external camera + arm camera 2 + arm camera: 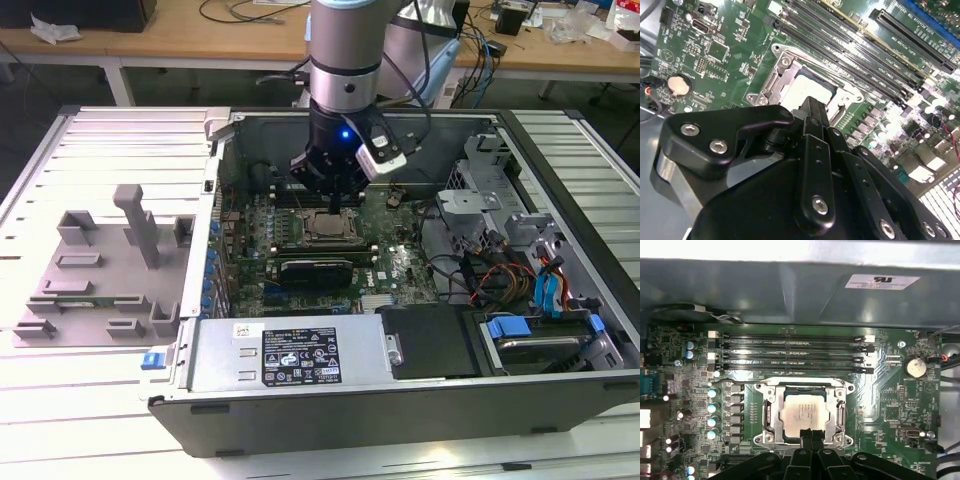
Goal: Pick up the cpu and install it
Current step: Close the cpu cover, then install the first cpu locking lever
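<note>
The cpu point(802, 412), a silvery square chip with a pale rim, lies flat inside the metal-framed socket point(769, 412) on the green motherboard point(890, 405). It also shows as the cpu point(807, 90) in the second wrist view and the cpu point(325, 228) in the exterior view. My gripper point(810, 434) hangs just above the chip's near edge. Its black fingers point(812, 112) are pressed together with nothing between them. In the exterior view the gripper point(335, 200) points straight down into the open computer case.
Memory slots point(790, 352) run beside the socket. A grey tray point(100, 270) with plastic blocks sits on the exterior view's left, outside the case. The power supply point(290, 355) lines the case's near wall. Drive bays and cables point(540, 300) fill the exterior view's right.
</note>
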Tool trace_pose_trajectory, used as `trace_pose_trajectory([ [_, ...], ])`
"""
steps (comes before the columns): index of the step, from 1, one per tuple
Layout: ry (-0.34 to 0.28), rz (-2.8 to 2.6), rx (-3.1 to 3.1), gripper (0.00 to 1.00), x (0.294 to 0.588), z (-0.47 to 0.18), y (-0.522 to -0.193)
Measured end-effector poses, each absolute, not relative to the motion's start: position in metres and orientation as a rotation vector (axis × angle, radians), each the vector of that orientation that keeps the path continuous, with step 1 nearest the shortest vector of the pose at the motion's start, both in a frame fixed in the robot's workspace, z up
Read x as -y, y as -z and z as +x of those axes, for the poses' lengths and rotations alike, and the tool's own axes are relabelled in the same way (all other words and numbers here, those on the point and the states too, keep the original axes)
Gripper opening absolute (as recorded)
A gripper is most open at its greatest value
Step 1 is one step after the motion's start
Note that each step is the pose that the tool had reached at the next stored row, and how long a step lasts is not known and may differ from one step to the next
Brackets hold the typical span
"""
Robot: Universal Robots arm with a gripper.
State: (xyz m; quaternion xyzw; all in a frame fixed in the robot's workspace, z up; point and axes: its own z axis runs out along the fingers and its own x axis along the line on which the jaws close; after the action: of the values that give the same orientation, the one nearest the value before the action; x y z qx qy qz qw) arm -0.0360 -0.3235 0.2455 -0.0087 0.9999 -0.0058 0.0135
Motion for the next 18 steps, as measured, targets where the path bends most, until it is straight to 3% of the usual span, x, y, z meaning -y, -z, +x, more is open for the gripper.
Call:
trace_pose_trajectory([
  [18,0.018,-0.027,-3.114,0.11,0.3235,-0.0404,-0.2503],
])
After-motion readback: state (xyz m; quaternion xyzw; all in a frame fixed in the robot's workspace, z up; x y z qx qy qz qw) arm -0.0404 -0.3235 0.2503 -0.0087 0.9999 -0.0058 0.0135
